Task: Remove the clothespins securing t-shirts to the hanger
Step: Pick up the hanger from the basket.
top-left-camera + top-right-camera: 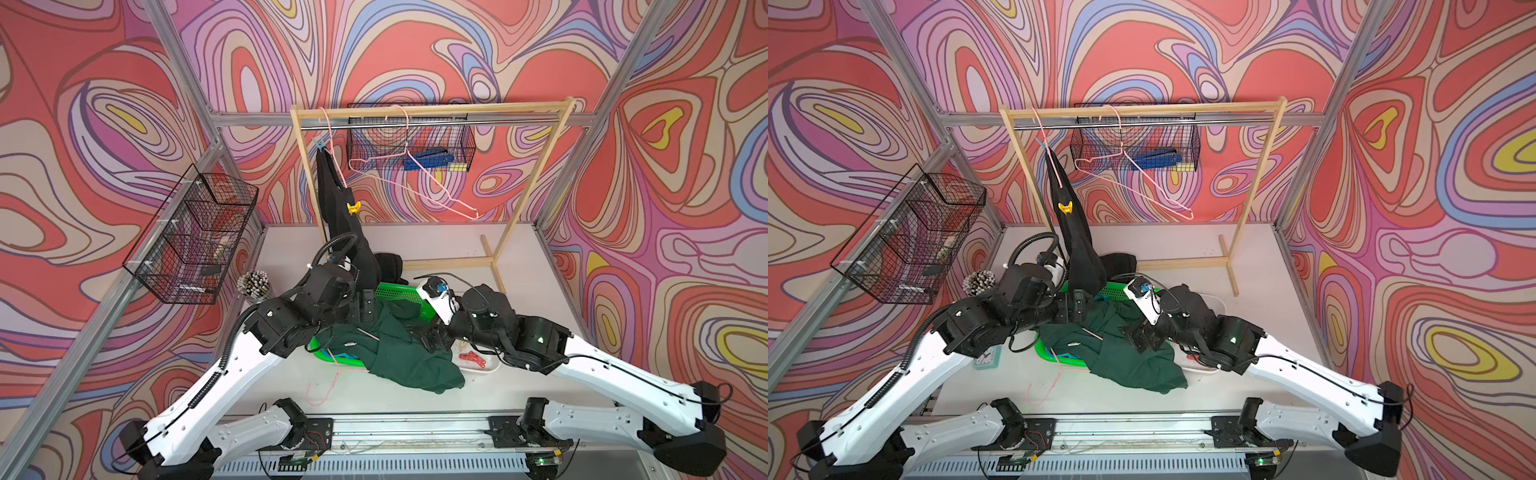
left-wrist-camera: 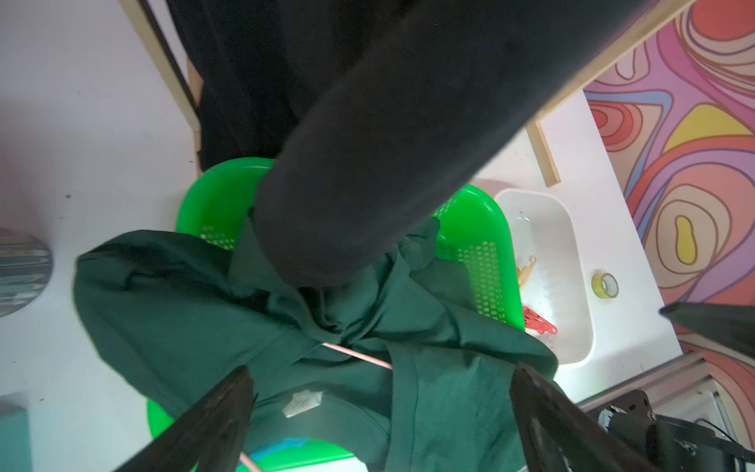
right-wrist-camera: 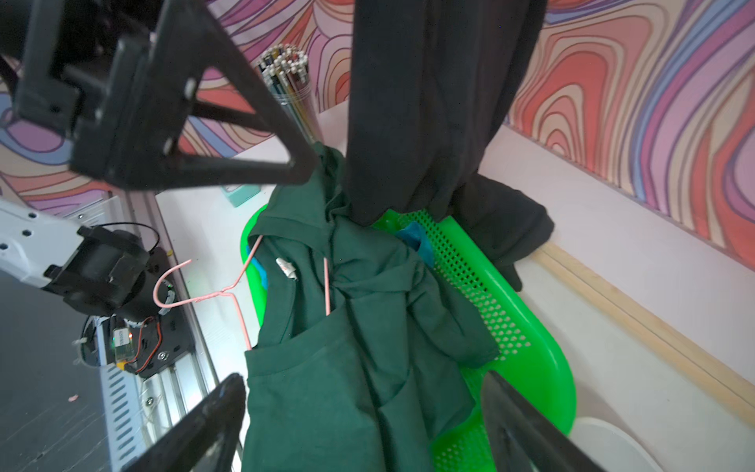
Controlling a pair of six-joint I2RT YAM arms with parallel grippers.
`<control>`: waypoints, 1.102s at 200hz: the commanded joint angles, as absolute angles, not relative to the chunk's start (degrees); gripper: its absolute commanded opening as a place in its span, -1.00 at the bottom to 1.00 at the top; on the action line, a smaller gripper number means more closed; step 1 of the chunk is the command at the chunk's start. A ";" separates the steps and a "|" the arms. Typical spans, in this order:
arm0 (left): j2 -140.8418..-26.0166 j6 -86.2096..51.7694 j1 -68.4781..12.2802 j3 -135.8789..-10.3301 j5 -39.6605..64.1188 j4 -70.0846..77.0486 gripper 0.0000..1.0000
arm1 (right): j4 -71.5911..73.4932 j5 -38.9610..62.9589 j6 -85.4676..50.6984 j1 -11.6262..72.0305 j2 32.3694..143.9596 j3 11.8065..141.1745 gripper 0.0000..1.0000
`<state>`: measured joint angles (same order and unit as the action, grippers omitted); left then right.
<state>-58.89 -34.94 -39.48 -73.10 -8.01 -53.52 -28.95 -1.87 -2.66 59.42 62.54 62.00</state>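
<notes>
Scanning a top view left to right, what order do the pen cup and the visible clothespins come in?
pen cup → light blue clothespin → yellow clothespin → red clothespins in the white tray

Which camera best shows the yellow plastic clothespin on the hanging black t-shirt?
A top view: yellow plastic clothespin faces the camera, clipped on black t-shirt. Both top views show it; neither wrist view does.
</notes>
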 commanded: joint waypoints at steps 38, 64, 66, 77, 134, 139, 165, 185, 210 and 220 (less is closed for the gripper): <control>-54.26 -33.28 -25.60 -67.12 2.05 -59.82 1.00 | -25.43 -2.82 0.27 69.65 73.70 65.65 0.67; -53.62 -30.99 -17.93 -65.00 8.34 -62.39 1.00 | -24.76 -4.86 1.15 72.72 79.43 67.74 0.56; -53.55 -30.78 -17.21 -64.85 8.74 -62.55 1.00 | -24.78 -5.02 1.21 73.00 80.00 68.02 0.56; -53.11 -29.73 -13.69 -63.37 11.14 -63.05 1.00 | -24.87 -5.49 1.88 74.15 82.43 69.17 0.55; -53.24 -28.43 -6.37 -56.02 18.31 -60.77 1.00 | -26.63 -5.31 6.30 75.66 93.79 76.29 0.39; -53.30 -28.42 -6.17 -55.44 18.87 -60.17 1.00 | -27.10 -5.80 6.95 75.87 94.69 76.96 0.38; -54.02 -28.64 -5.46 -52.76 19.38 -57.46 1.00 | -27.45 -7.81 9.97 76.51 98.19 78.48 0.35; -54.88 -28.60 -5.01 -51.36 20.44 -55.81 1.00 | -27.07 -8.25 11.94 76.73 99.72 78.62 0.28; -55.72 -28.17 -4.75 -50.56 20.96 -54.71 1.00 | -25.31 -9.61 14.53 77.11 100.59 77.58 0.25; -55.81 -27.87 -4.61 -50.38 20.53 -54.58 1.00 | -24.97 -10.18 15.50 77.21 101.11 77.55 0.24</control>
